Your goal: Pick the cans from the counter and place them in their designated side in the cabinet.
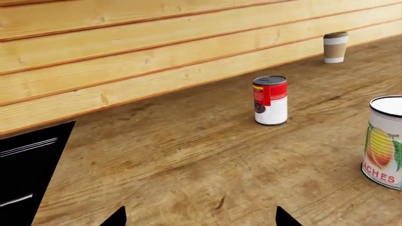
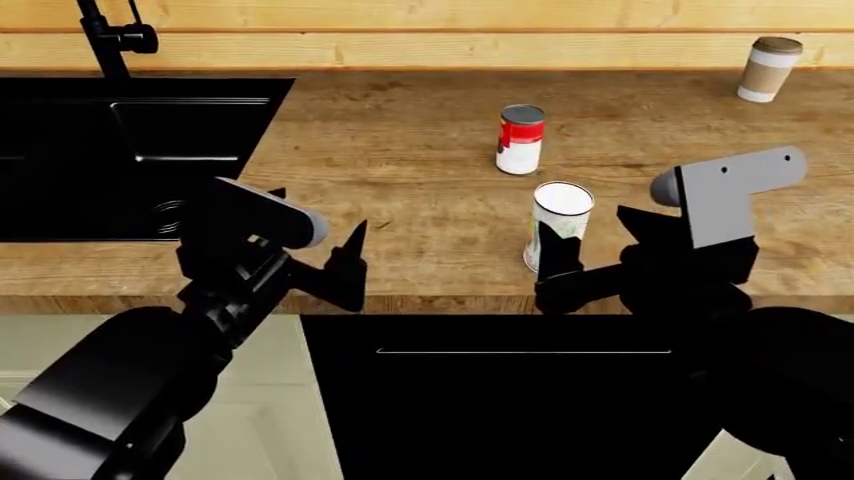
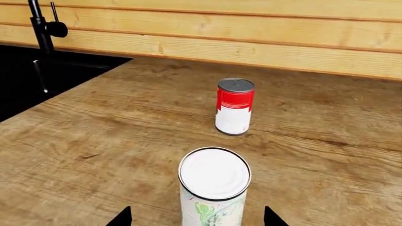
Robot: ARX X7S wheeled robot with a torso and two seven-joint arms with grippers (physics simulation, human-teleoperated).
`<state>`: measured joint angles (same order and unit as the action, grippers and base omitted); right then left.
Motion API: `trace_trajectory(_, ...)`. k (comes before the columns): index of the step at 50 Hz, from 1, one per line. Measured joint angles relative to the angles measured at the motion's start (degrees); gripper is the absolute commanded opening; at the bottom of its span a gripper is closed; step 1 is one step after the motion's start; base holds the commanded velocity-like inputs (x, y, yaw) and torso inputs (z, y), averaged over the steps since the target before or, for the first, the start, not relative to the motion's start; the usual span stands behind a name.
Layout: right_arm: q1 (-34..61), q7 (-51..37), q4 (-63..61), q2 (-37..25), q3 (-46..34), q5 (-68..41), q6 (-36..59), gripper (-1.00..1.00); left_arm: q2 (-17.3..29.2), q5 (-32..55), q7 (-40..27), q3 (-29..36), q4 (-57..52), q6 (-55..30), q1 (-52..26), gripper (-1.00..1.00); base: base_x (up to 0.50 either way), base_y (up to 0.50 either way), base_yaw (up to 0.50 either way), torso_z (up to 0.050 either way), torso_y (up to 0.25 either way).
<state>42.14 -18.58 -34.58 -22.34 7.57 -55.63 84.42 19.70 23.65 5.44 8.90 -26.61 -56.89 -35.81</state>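
Observation:
Two cans stand upright on the brown wood counter (image 2: 400, 150). The red-and-white can (image 2: 521, 140) (image 1: 270, 100) (image 3: 234, 106) is the farther one, toward the wall. The green-and-white can (image 2: 558, 226) (image 1: 383, 141) (image 3: 214, 186) stands near the front edge. My right gripper (image 2: 594, 242) (image 3: 197, 217) is open, and the green-and-white can sits between its two fingertips with a gap on each side. My left gripper (image 2: 327, 240) (image 1: 201, 219) is open and empty over bare wood, left of both cans. The cabinet is in view.
A black sink (image 2: 80, 150) (image 3: 37, 80) with a black tap (image 2: 107, 35) (image 3: 41, 26) fills the counter's left. A tan paper cup with a dark brown lid (image 2: 770, 68) (image 1: 334, 47) stands far right by the plank wall. A black appliance front (image 2: 521, 380) lies below the counter edge.

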Motion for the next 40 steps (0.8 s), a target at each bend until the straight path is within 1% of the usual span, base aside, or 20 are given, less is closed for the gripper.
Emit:
trace_trajectory(10,-0.63,0.97,1.67,-0.85,-2.25,1.40,-3.60,1.00,-0.11,0.05,-0.17,0.08,0.49,0.63,0.06,1.00,0.00,0.00,0.00,0.000,0.000)
trace_trajectory(40,-2.22,5.36,11.48,-0.77,-7.96,8.36,-15.86,1.00,-0.11,0.44,-0.63,0.07,1.78,1.62,-0.10,1.00,0.00,0.00,0.00,0.000,0.000)
